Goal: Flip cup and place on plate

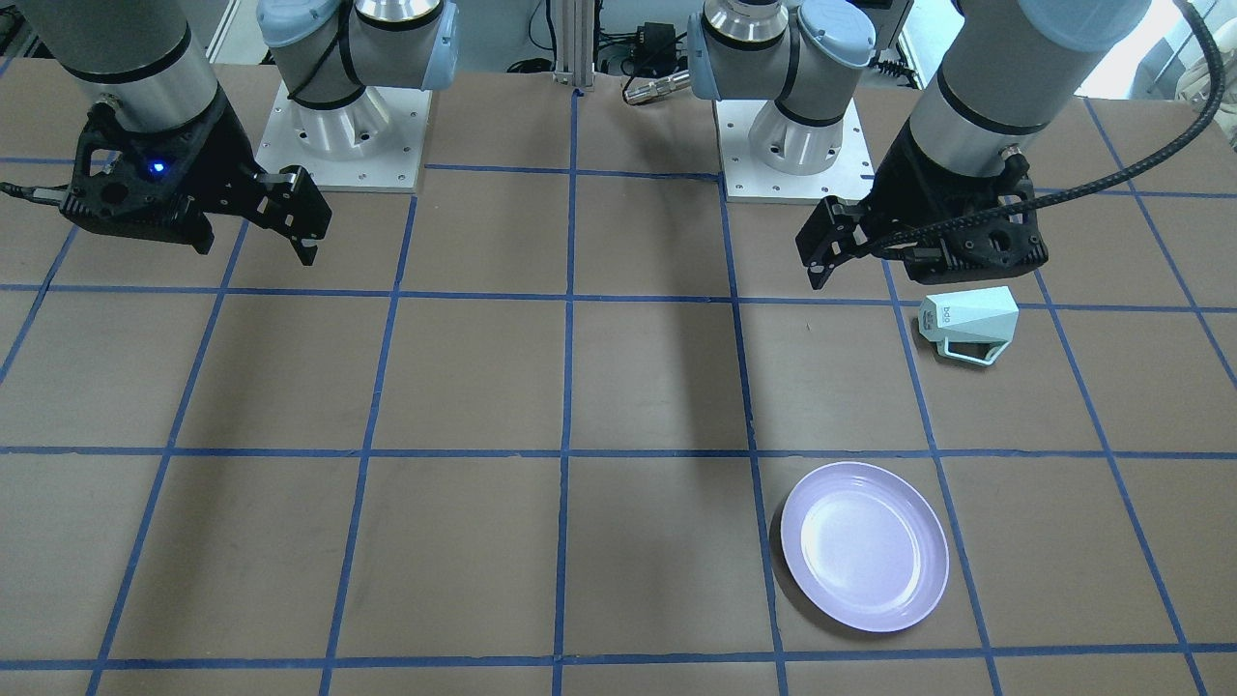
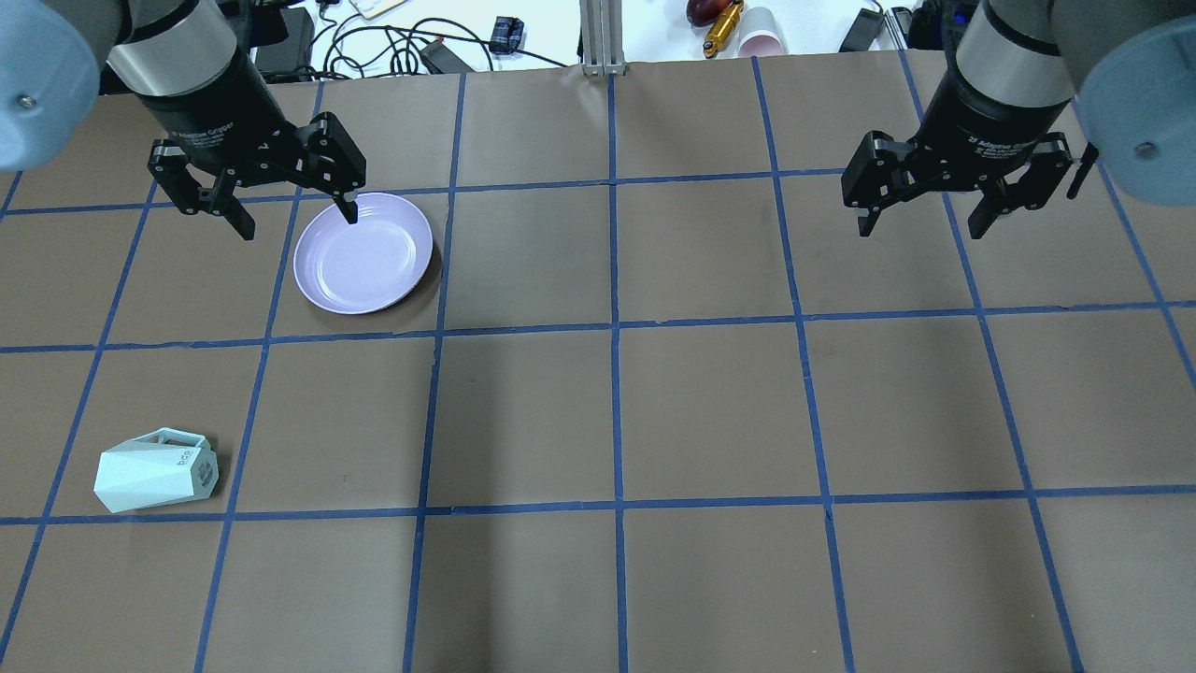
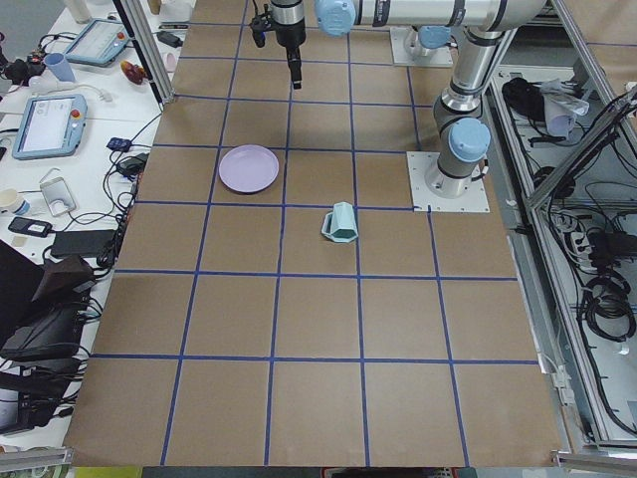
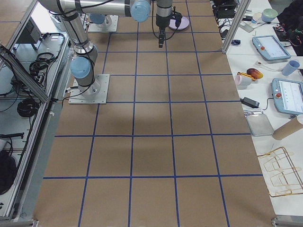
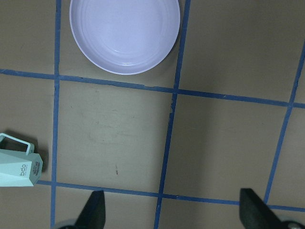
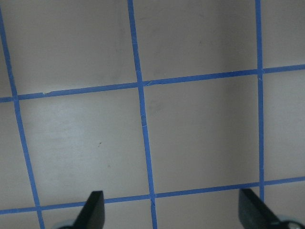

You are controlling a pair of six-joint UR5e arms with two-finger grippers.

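Observation:
The mint-green faceted cup (image 2: 154, 470) lies on its side on the table at the near left. Its printed base faces the table's middle and its handle points away from the robot. It also shows in the front view (image 1: 969, 324), the left side view (image 3: 339, 222) and the left wrist view (image 5: 16, 164). The lavender plate (image 2: 363, 252) lies empty farther out (image 1: 863, 546) (image 5: 125, 33). My left gripper (image 2: 299, 224) hangs open and empty high above bare table short of the plate. My right gripper (image 2: 920, 229) hangs open and empty over bare table on the right (image 6: 170, 212).
The brown table (image 2: 710, 411) carries a blue tape grid. The two arm bases (image 1: 338, 135) (image 1: 797, 145) stand at the robot's edge. Cables, a pink cup (image 2: 761, 42) and tools lie beyond the far edge. Tablets lie on side benches (image 3: 45, 124).

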